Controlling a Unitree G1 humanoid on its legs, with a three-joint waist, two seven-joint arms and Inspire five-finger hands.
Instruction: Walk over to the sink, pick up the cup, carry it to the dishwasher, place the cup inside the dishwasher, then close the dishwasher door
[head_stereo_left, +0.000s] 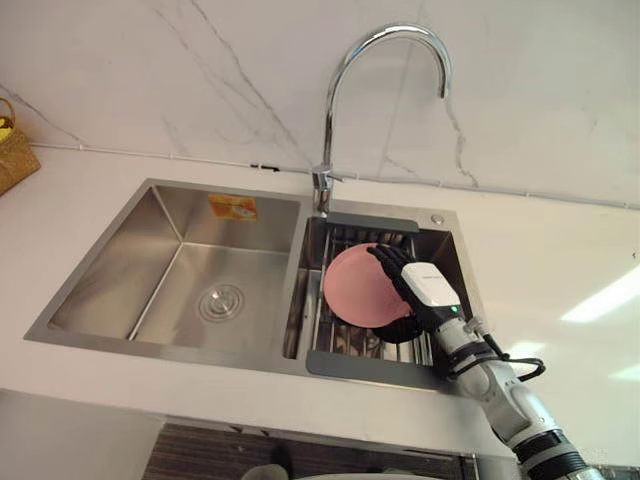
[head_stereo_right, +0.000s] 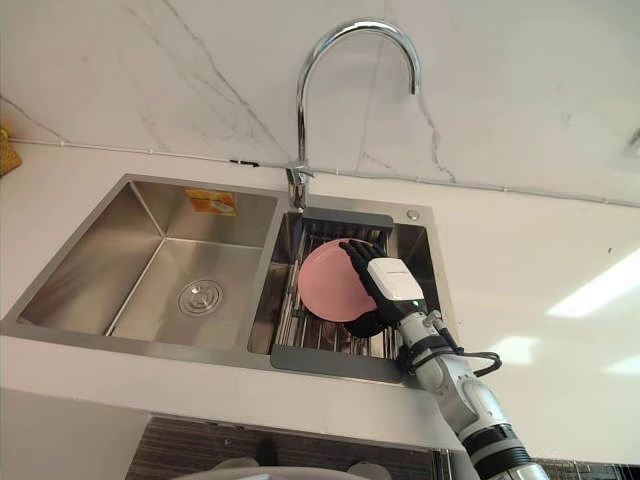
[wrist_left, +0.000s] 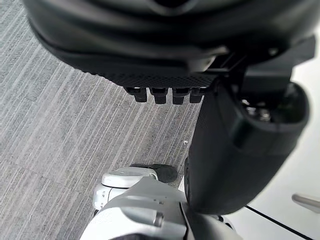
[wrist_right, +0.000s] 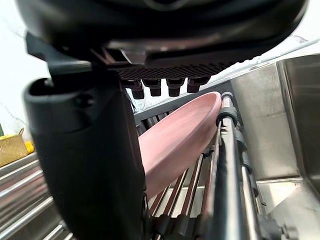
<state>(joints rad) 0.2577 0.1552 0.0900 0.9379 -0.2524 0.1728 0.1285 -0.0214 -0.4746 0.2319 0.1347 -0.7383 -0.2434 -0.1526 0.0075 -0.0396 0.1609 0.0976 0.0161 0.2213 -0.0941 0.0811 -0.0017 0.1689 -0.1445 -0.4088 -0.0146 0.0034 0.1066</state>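
Observation:
A pink dish (head_stereo_left: 352, 285) leans tilted on the wire rack (head_stereo_left: 345, 345) in the sink's right basin; it looks like a shallow bowl or plate rather than a cup. My right hand (head_stereo_left: 430, 285) reaches into that basin from the lower right. Its fingers (head_stereo_left: 388, 262) lie spread and straight over the dish's right side, and a dark part that looks like the thumb sits under the rim. In the right wrist view the pink dish (wrist_right: 180, 135) shows just past the thumb (wrist_right: 85, 165). My left hand (wrist_left: 240, 145) hangs relaxed above a grey floor, holding nothing.
The steel left basin (head_stereo_left: 160, 290) has a drain in the middle. A tall curved faucet (head_stereo_left: 340, 90) rises behind the divider. White counter (head_stereo_left: 560, 270) surrounds the sink, with a wicker basket (head_stereo_left: 12, 150) at the far left and a marble wall behind.

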